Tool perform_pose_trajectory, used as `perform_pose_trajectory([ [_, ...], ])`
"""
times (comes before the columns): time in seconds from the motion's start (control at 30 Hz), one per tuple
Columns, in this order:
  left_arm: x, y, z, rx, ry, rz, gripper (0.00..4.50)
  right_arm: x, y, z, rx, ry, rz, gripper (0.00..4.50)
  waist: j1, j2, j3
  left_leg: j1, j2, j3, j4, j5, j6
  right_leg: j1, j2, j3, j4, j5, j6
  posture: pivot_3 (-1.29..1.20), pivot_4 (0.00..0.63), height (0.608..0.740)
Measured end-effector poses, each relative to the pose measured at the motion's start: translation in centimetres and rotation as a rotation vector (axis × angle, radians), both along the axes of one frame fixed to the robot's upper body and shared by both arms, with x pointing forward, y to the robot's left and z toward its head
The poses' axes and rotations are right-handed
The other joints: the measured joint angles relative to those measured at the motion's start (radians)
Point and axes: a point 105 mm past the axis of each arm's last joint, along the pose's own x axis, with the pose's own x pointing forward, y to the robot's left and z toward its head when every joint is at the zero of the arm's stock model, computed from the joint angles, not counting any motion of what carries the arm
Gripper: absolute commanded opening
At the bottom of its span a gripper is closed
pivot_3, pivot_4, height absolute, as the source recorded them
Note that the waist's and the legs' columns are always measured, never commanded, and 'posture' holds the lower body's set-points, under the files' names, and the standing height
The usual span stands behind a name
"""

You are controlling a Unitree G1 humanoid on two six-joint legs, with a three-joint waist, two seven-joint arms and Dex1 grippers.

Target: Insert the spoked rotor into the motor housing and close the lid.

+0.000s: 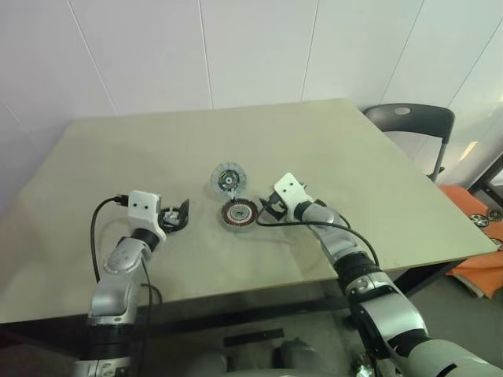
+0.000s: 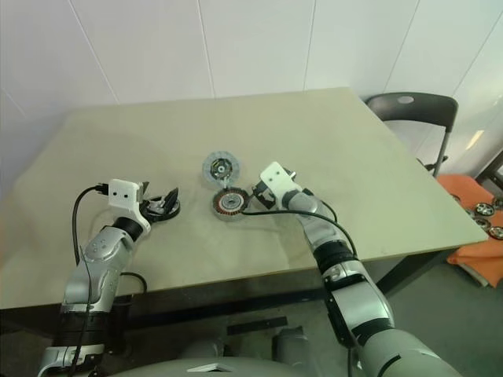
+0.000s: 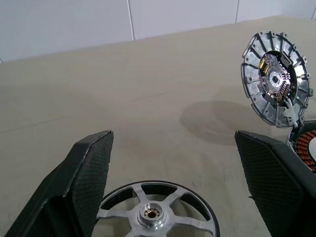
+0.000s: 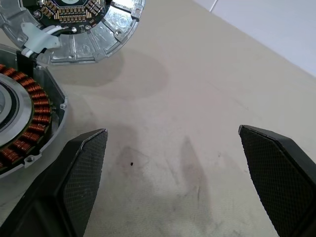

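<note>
The spoked rotor point(image 3: 155, 215), a black-rimmed wheel with silver spokes and a small hub, lies flat on the table. My left gripper point(image 1: 174, 214) is open, one finger on either side of the rotor. The motor housing point(image 1: 238, 213), with its ring of copper coils, sits at mid-table. Its lid point(image 1: 228, 178), a grey ribbed disc with a small circuit board in the centre, stands open at the housing's far edge. My right gripper point(image 4: 173, 133) is open and empty, low over the bare table just right of the housing point(image 4: 29, 123).
The beige table point(image 1: 157, 141) has free room all round the parts. A dark chair point(image 1: 413, 118) stands past its far right corner. An orange thing point(image 1: 479, 236) with small wheels on it lies on the floor at the right. A white wall stands behind.
</note>
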Motion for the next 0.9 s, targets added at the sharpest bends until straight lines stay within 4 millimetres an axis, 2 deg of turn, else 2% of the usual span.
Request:
perform_pose_trajectory([
  [0.9, 0.07, -0.02, 0.07, 0.001, -0.002, -0.001, 4.18, 0.04, -0.07, 0.00, 0.000, -0.003, -0.008, 4.44, -0.001, 0.000, 0.000, -0.002, 0.000, 0.000, -0.003, 0.000, 0.000, -0.002, -0.002, 0.000, -0.003, 0.000, 0.000, 0.00, 0.000, 0.740],
])
